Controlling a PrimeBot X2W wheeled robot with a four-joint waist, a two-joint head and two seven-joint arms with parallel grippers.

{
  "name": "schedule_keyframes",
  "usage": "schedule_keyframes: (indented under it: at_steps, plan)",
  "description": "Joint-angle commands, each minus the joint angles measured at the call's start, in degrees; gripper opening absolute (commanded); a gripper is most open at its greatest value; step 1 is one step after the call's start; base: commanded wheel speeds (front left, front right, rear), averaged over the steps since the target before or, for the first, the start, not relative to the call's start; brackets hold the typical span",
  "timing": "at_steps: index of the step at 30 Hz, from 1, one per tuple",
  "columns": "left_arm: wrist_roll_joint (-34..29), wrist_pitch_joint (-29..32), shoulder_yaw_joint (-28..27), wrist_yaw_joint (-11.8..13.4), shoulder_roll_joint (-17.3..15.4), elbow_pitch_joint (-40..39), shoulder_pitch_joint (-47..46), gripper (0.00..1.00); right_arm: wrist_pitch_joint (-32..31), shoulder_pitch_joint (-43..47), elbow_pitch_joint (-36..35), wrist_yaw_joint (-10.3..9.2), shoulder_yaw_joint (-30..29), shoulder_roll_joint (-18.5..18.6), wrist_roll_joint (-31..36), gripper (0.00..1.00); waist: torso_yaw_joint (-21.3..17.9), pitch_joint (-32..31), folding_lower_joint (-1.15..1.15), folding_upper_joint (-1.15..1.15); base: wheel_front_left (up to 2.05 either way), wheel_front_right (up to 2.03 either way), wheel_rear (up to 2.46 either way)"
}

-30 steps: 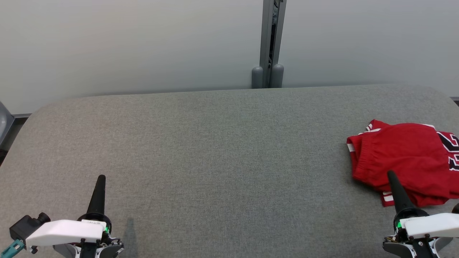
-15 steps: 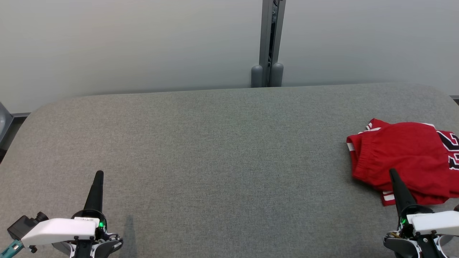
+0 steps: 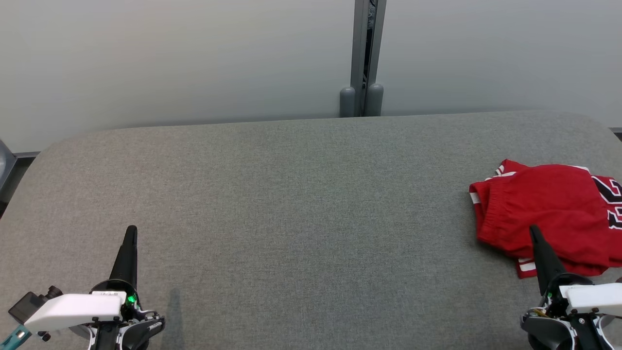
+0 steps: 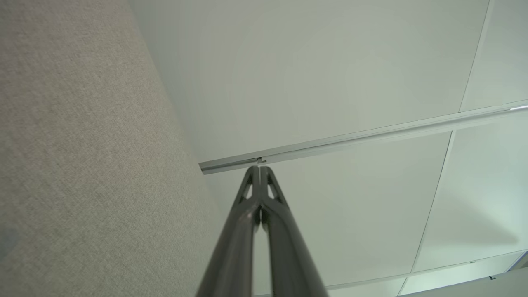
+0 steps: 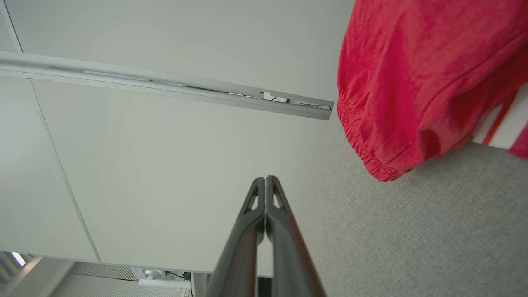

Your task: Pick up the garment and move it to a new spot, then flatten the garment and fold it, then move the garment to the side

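Observation:
The garment (image 3: 544, 214) is a folded red piece with white trim and black-and-white print, lying at the right edge of the grey table (image 3: 301, 204). In the right wrist view the garment (image 5: 416, 78) has a gathered elastic hem. My right gripper (image 3: 534, 230) is shut and empty, its tip over the garment's near edge in the head view; in its own view the right gripper (image 5: 265, 179) points past the cloth toward the wall. My left gripper (image 3: 131, 229) is shut and empty at the lower left, far from the garment. The left gripper (image 4: 259, 168) has its fingers pressed together.
A pale wall with a grey vertical post (image 3: 363, 58) stands behind the table's far edge. The grey fabric tabletop has rounded far corners. A dark gap (image 3: 7, 180) shows beyond the table's left edge.
Both grippers have moved slightly toward the top of the head view, and the picture has shifted a little. The garment lies where it was.

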State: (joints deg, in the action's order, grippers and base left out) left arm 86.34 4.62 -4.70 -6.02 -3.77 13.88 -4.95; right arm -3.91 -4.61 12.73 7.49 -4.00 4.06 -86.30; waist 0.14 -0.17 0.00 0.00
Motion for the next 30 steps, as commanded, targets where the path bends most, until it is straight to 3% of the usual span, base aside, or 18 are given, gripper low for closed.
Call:
schedule_keyframes:
  at_steps: [1,19,30]
  plan:
    - [1.2,0.4,-0.6,-0.6,0.0,0.0,-1.2,0.0,-0.4,-0.9,0.2,0.01,-0.4,0.1,-1.4,0.0,0.0,0.0,0.0,0.0,0.0,0.0,0.0]
    - [6.2,2.1,-2.2,-1.7,0.9,0.2,-1.8,0.0,-1.8,-1.9,1.4,0.0,-1.4,-0.2,-7.4,0.0,-0.1,0.3,0.0,0.0,0.0,0.0,0.0]
    - [6.1,2.1,-2.1,-1.7,0.9,0.2,-1.6,0.0,-1.9,-1.8,1.4,0.0,-1.6,-0.3,-7.0,0.0,-0.1,0.4,0.0,0.0,0.0,0.0,0.0]
